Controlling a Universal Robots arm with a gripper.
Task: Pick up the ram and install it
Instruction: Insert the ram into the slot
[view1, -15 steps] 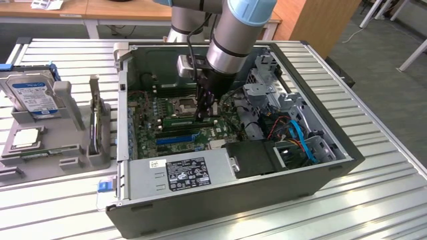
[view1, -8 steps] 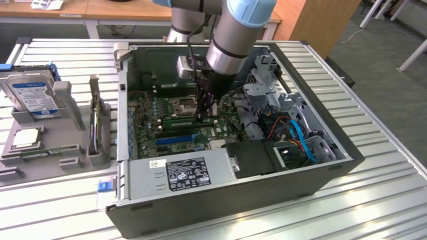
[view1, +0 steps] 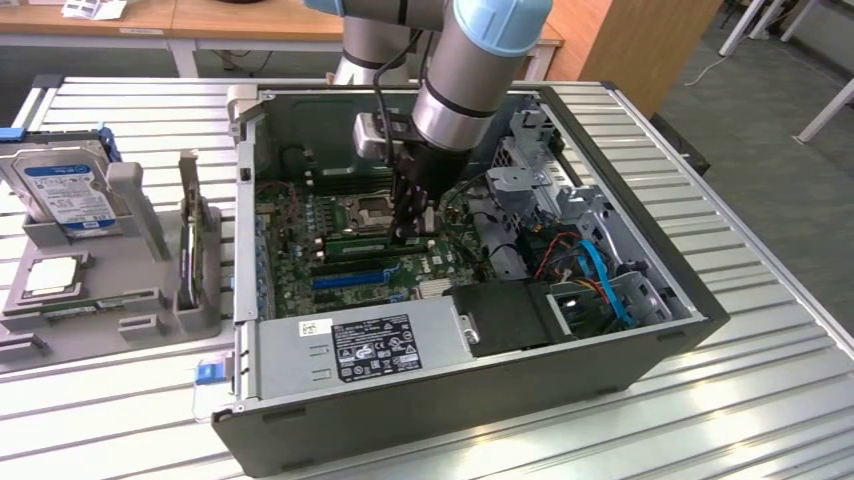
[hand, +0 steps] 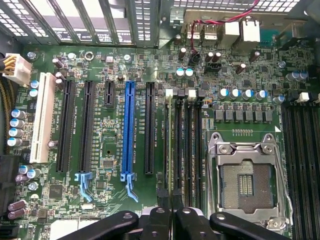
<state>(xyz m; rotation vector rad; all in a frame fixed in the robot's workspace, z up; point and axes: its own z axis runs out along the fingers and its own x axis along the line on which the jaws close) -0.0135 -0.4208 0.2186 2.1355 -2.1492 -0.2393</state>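
The ram (view1: 360, 243) is a long green stick standing on edge over the motherboard's memory slots (hand: 192, 140), beside the empty processor socket (hand: 247, 180). In the wrist view the ram (hand: 170, 145) shows edge-on as a thin dark line running away from the fingertips. My gripper (view1: 414, 232) reaches down into the open computer case (view1: 667, 300) and is shut on one end of the stick. The two fingers (hand: 162, 200) stand close together with only the thin board between them. Whether the stick is seated in its slot cannot be told.
A blue expansion slot (hand: 129, 130) and black slots lie beside the memory slots. The power supply (view1: 367, 345), the drive cage (view1: 534, 190) and blue and red cables (view1: 607, 280) crowd the case. At the exterior view's left, a grey holder (view1: 134, 250) carries a hard drive (view1: 67, 190) and a processor chip (view1: 51, 275).
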